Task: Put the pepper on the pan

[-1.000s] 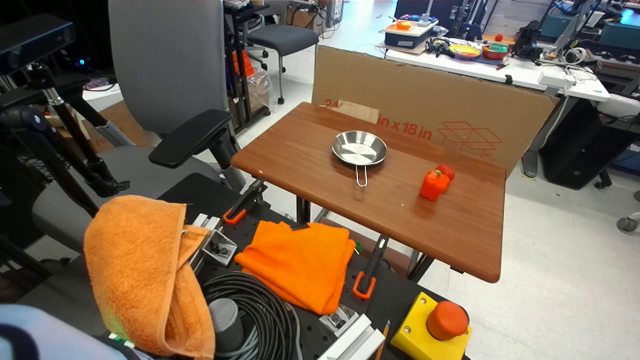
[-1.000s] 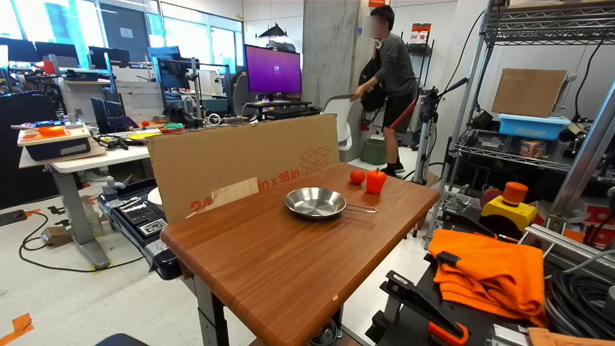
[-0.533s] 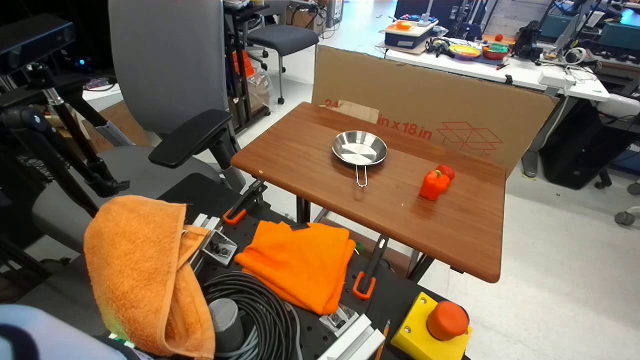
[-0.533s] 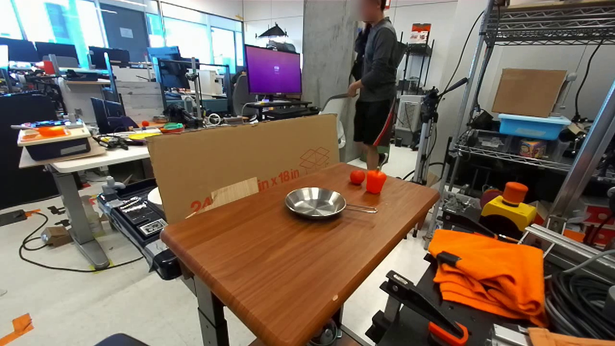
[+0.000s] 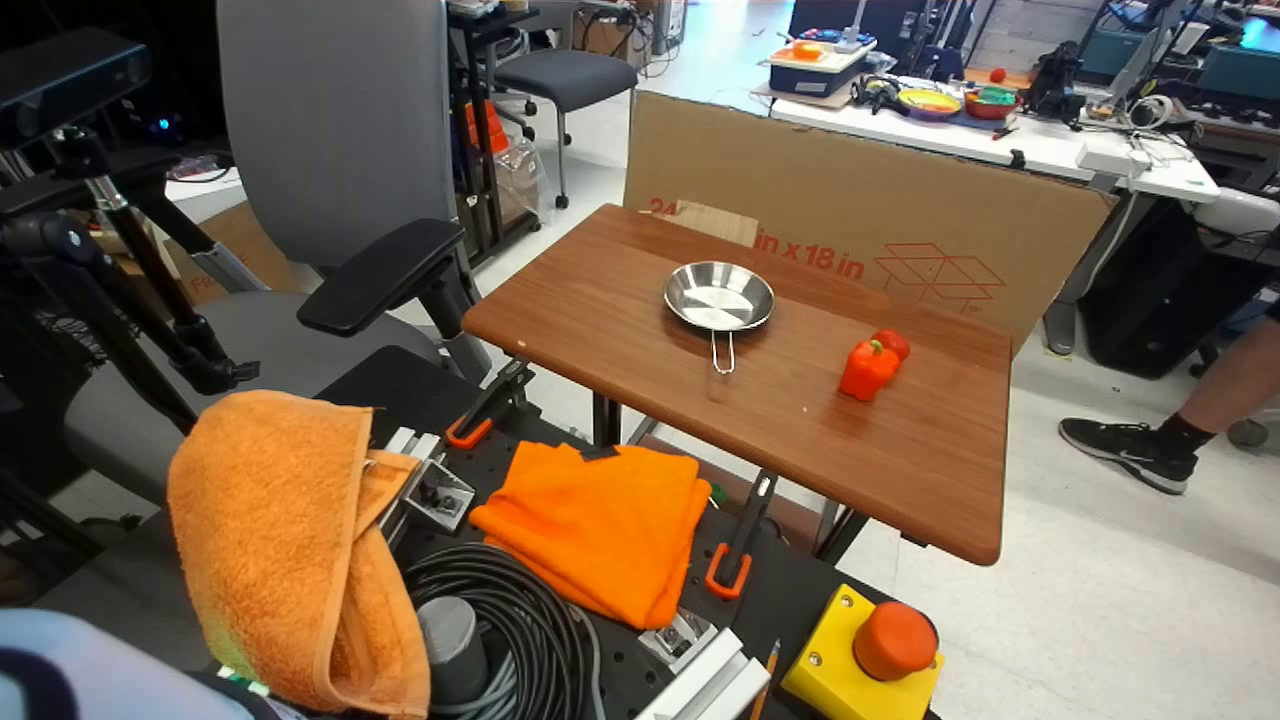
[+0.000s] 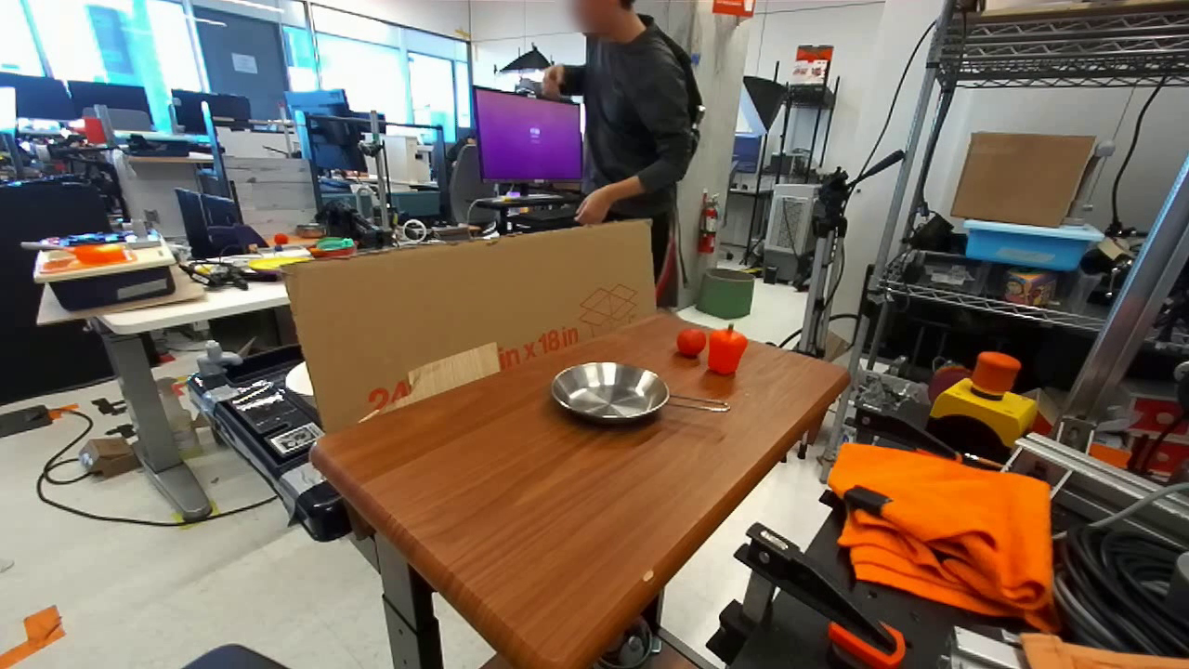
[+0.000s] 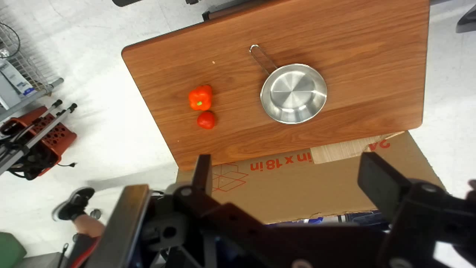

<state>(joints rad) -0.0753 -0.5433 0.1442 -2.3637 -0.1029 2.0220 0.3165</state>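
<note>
Sitting inside tabletop edges — pepper, pan | roomy gap between

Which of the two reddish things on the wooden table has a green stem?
The orange-red bell pepper: the wrist view shows its green stem. The smaller red piece beside it shows none.

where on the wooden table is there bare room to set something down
Widest: from the pan to the end of the wooden table farther from the pepper. The strip between pan and pepper is also bare, but narrower. Crowded: the pepper and small red piece sit close together.
</note>
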